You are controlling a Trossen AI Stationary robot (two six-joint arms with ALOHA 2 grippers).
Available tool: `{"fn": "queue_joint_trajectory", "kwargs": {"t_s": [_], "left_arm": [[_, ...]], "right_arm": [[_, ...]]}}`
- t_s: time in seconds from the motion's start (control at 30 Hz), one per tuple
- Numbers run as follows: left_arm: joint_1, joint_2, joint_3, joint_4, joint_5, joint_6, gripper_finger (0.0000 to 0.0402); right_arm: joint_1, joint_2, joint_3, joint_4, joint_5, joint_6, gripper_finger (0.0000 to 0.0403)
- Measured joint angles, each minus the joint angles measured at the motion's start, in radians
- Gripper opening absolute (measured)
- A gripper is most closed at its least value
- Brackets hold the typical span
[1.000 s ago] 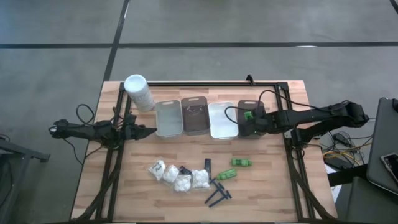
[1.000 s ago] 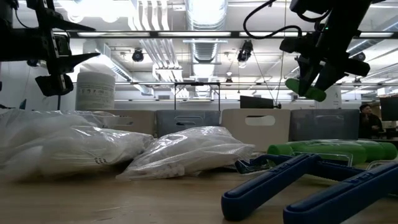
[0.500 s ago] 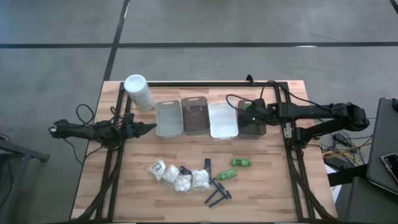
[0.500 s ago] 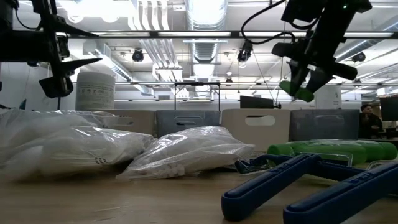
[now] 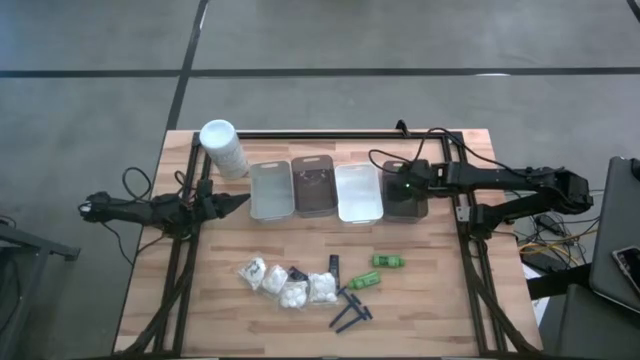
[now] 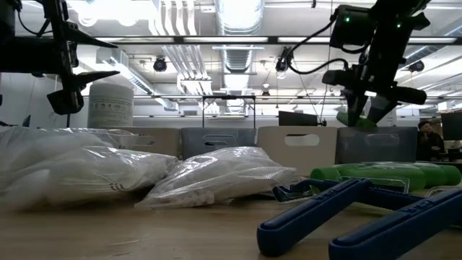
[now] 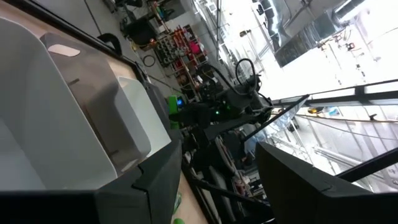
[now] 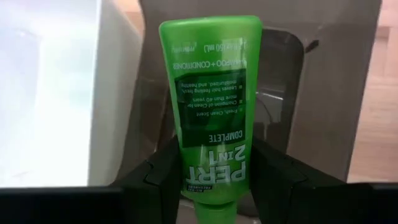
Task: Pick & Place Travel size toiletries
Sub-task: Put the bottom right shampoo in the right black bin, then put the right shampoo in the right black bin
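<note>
My right gripper [image 5: 402, 188] hangs over the dark grey tray [image 5: 419, 205] at the right end of the tray row and is shut on a small green bottle [image 8: 210, 93], also visible in the low view [image 6: 359, 121]. Two more green bottles [image 5: 388, 261] [image 5: 365, 281], white lumpy packets [image 5: 285, 284], dark blue razors [image 5: 350, 312] and small black blocks [image 5: 333, 263] lie on the near half of the table. My left gripper [image 5: 240, 203] waits open at the left, beside the grey tray [image 5: 270, 190]. My right gripper pinches the green bottle between its two fingers [image 8: 158, 177] at the narrower end nearest the wrist [image 8: 211, 183]. The bottle runs forward along the fingers, and its wide flat end [image 8: 210, 28] points away. It is lifted clear above the dark grey tray.
Four trays stand in a row across the table's middle: grey, brown [image 5: 313, 185], white [image 5: 359, 192] and dark grey. A tall white cylinder [image 5: 222, 148] stands at the far left corner. Bare wood lies between the trays and the toiletries.
My right gripper, carrying the green bottle, has shifted a little over the dark grey tray and come down toward it. It stays shut on the bottle. My left arm has turned and shifted a little.
</note>
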State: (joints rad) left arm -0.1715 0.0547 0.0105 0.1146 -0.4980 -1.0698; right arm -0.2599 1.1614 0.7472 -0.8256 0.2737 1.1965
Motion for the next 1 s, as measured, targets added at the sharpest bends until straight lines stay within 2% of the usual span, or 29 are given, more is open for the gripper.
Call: {"fn": "queue_joint_trajectory", "kwargs": {"t_s": [0.1, 0.23, 0.33, 0.53, 0.8, 1.0], "left_arm": [[0.0, 0.0, 0.0, -0.001, 0.001, 0.0, 0.0211], [0.0, 0.0, 0.0, -0.003, 0.002, 0.002, 0.0211], [0.0, 0.0, 0.0, -0.003, 0.002, 0.002, 0.0211], [0.0, 0.0, 0.0, -0.004, 0.002, 0.002, 0.0211], [0.0, 0.0, 0.0, -0.004, 0.003, -0.029, 0.0211], [0.0, 0.0, 0.0, -0.029, -0.065, -0.033, 0.0211]], "right_arm": [[-0.02, 0.0, -0.018, 0.025, -0.028, 0.001, 0.0144], [-0.041, 0.0, -0.059, 0.077, -0.118, 0.004, 0.0144], [-0.042, 0.0, -0.083, 0.083, -0.126, 0.03, 0.0153], [-0.041, 0.0, -0.077, 0.081, -0.123, 0.028, 0.0205], [-0.038, -0.007, 0.009, 0.027, -0.117, -0.038, 0.0283], [0.049, -0.026, 0.115, -0.062, -0.101, -0.048, 0.0319]]}}
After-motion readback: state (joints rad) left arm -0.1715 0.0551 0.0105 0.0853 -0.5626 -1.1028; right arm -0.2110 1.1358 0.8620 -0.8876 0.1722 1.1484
